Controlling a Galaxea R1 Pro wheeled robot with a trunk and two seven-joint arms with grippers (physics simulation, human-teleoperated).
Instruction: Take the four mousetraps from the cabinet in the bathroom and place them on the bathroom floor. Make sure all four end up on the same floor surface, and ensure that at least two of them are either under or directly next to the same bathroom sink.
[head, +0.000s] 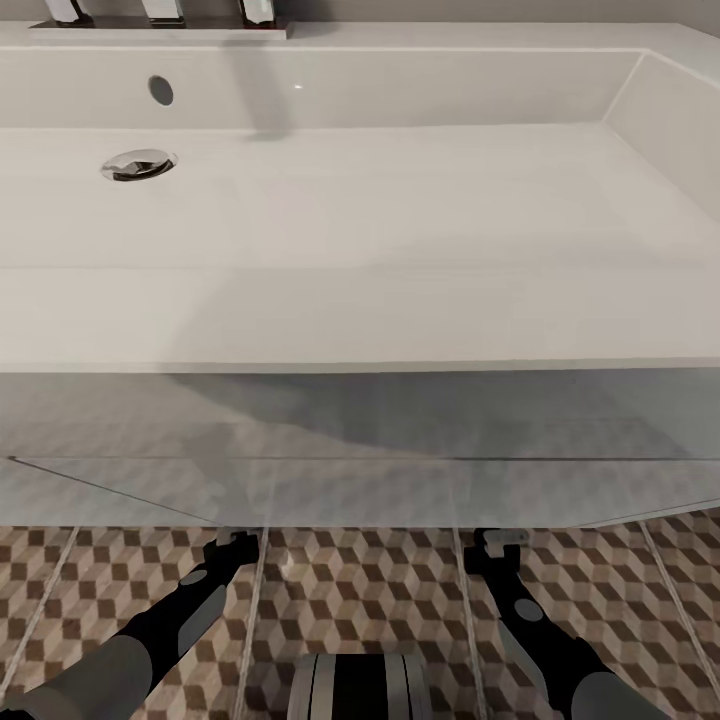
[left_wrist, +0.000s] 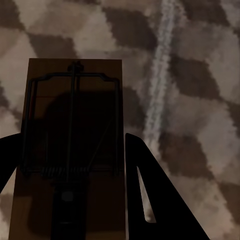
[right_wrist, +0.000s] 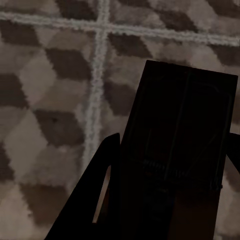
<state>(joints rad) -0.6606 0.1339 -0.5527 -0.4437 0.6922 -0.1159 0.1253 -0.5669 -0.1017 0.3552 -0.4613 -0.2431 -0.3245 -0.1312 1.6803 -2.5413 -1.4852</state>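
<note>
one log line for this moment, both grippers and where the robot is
base: facing sink | left gripper: shut on mousetrap | right gripper: shut on second mousetrap | both low over bathroom floor

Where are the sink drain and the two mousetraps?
Sink drain (head: 138, 165), head view: chrome centre.
Left mousetrap (left_wrist: 75, 145), left wrist view: middle of board.
Right mousetrap (right_wrist: 182, 135), right wrist view: middle of board.
</note>
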